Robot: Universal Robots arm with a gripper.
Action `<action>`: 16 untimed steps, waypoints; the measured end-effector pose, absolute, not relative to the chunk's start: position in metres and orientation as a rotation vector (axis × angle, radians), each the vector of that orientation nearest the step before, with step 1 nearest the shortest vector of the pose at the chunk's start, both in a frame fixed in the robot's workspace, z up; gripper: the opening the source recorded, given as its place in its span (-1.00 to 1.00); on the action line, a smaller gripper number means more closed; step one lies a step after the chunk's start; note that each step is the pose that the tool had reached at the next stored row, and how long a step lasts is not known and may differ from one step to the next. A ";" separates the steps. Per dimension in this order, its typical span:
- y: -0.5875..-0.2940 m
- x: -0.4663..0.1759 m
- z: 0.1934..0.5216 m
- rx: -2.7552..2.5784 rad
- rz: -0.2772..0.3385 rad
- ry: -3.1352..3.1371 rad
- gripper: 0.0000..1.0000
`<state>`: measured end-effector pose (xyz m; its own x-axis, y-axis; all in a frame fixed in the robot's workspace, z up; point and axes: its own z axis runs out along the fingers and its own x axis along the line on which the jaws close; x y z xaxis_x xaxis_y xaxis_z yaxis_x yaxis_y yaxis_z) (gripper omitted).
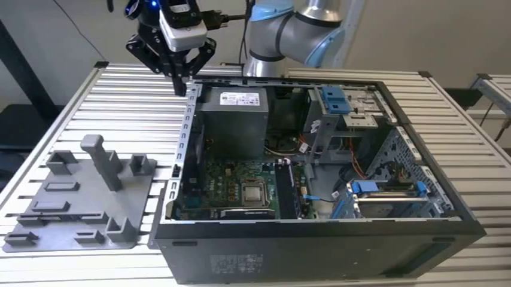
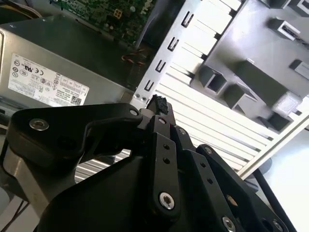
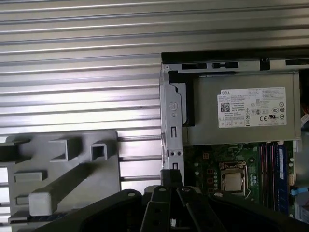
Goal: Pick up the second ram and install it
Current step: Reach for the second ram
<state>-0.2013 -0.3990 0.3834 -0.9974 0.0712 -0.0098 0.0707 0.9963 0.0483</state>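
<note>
My gripper (image 1: 182, 88) hangs above the slatted table just outside the back corner of the open computer case (image 1: 319, 245), on the exterior view's left. Its black fingertips (image 2: 157, 102) are pressed together, shut, with nothing seen between them. In the first wrist view the gripper (image 3: 171, 175) is over the case's metal edge. Dark ram sticks (image 1: 283, 190) stand in the motherboard slots beside the processor socket (image 1: 254, 192). In the first wrist view these ram slots (image 3: 270, 169) lie past the socket (image 3: 232, 181). Which stick is the second ram I cannot tell.
A grey plastic fixture (image 1: 80, 197) with an upright post (image 1: 100, 161) lies on the table at the exterior view's left of the case. The grey power supply (image 1: 231, 113) fills the case's back corner under the gripper. Blue clips (image 1: 335, 98) and drive cages sit on the right side.
</note>
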 end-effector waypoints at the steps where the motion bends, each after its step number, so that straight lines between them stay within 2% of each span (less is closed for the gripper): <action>1: -0.399 -0.202 0.383 0.111 0.075 3.127 -0.79; 16: -0.399 -0.217 0.379 0.111 0.075 3.128 -0.79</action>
<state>-0.2175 -0.3990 0.3789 -0.9974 0.0712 -0.0092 0.0707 0.9963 0.0482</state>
